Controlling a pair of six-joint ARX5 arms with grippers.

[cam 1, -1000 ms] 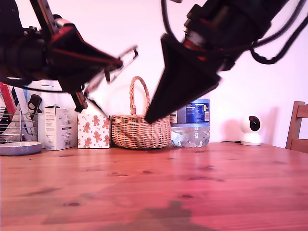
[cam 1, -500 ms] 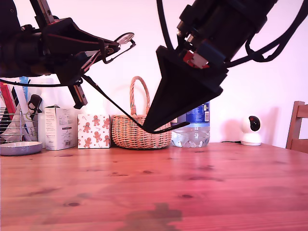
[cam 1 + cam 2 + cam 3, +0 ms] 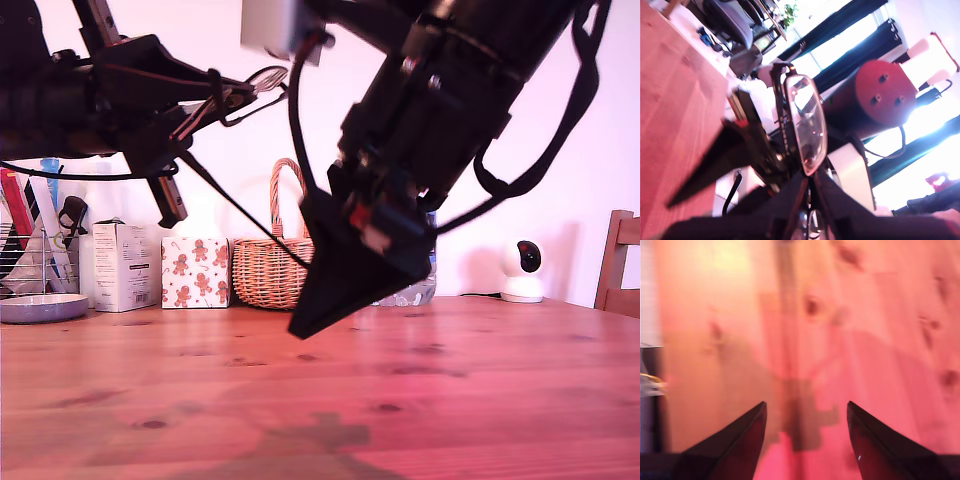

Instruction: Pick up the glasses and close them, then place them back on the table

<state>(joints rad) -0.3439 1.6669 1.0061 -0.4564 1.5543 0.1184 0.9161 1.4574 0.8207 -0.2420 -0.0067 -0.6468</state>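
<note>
The glasses (image 3: 262, 80), thin black wire frames with clear lenses, hang high above the table (image 3: 450, 400) toward the exterior view's left. My first gripper (image 3: 232, 97) is shut on their frame. In the first wrist view a lens (image 3: 807, 125) stands just beyond the fingers (image 3: 790, 200). One slim temple arm (image 3: 240, 208) sticks out unfolded, slanting down toward my second gripper (image 3: 300, 325). My second gripper points steeply down near the tabletop in mid view. Its second wrist view shows my second gripper (image 3: 806, 407) open over bare wood (image 3: 890, 315), with nothing between the fingers.
Along the back wall stand a wicker basket (image 3: 268, 272), a gingerbread-print box (image 3: 194, 272), a white carton (image 3: 125, 265), a water bottle (image 3: 412, 292) and a white camera (image 3: 521, 270). A plate (image 3: 40, 307) and rack sit at the exterior view's left, a chair (image 3: 620, 260) at its right.
My second gripper has swung down and tilted, its tip dropping close to the table. My first gripper has kept the glasses aloft, almost still, with the temple arm unfolded.
</note>
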